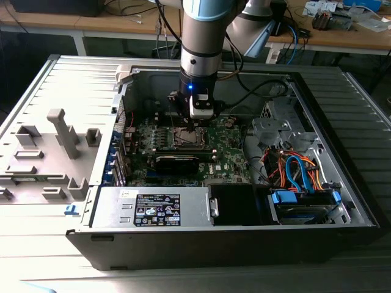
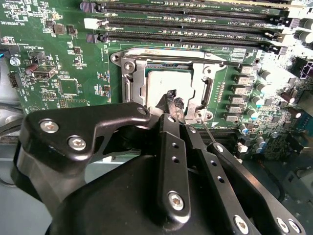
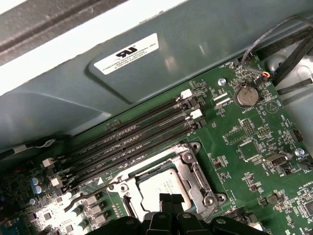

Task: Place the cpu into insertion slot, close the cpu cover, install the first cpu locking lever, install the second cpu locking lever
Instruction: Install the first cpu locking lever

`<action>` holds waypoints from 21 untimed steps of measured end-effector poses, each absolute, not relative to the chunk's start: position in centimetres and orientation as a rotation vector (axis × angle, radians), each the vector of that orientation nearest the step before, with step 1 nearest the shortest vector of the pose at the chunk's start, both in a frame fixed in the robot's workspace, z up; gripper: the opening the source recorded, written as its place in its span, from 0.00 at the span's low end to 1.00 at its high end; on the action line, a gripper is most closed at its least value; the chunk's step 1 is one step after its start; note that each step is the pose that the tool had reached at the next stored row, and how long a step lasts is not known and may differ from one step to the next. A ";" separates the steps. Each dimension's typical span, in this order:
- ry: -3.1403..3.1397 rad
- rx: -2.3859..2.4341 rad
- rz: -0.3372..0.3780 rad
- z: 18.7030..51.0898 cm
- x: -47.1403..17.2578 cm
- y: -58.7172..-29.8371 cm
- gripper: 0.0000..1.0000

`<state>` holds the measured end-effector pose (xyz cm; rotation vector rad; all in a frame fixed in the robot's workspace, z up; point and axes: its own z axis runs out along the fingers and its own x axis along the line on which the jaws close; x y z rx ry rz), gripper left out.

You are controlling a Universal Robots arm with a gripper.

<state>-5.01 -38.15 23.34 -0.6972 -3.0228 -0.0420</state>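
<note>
**Claw hovering over the seated cpu**

The cpu (image 2: 168, 85) is lying flat in the insertion slot (image 2: 128, 83), its pale silvery-grey face showing through the cut-out of the cpu cover (image 2: 198, 83), a thin silvery metal frame that is lying down around it. In the first wrist view the same square chip (image 3: 159, 188) is sitting inside the metal frame (image 3: 193, 171), with screw heads at the frame's corners. A thin wire lever (image 2: 208, 129) is slanting up from the socket's edge beside the claw.

The claw (image 2: 172, 100) is hanging right over the near edge of the cpu, its black fingertips (image 2: 169, 96) drawn together with nothing visible between them; whether they are touching the chip cannot be told.

Room around the socket is tight: long black memory slots (image 3: 132, 142) are running just beside one edge of the frame, and rows of small grey components (image 2: 239, 93) are lining another.

In the exterior view the green board (image 1: 229, 152) is lying in the floor of an open computer case (image 1: 342, 177), whose grey metal walls are enclosing it. A silver power supply (image 1: 153, 207) is sitting along the case's near edge, and orange and blue cables (image 1: 299, 171) are bunching toward the exterior view's right corner. The arm (image 1: 198, 49) is reaching down into the middle of the case.
</note>
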 end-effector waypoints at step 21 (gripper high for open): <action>-3.028 -0.671 -0.042 23.3 -5.0 -38.1 0.11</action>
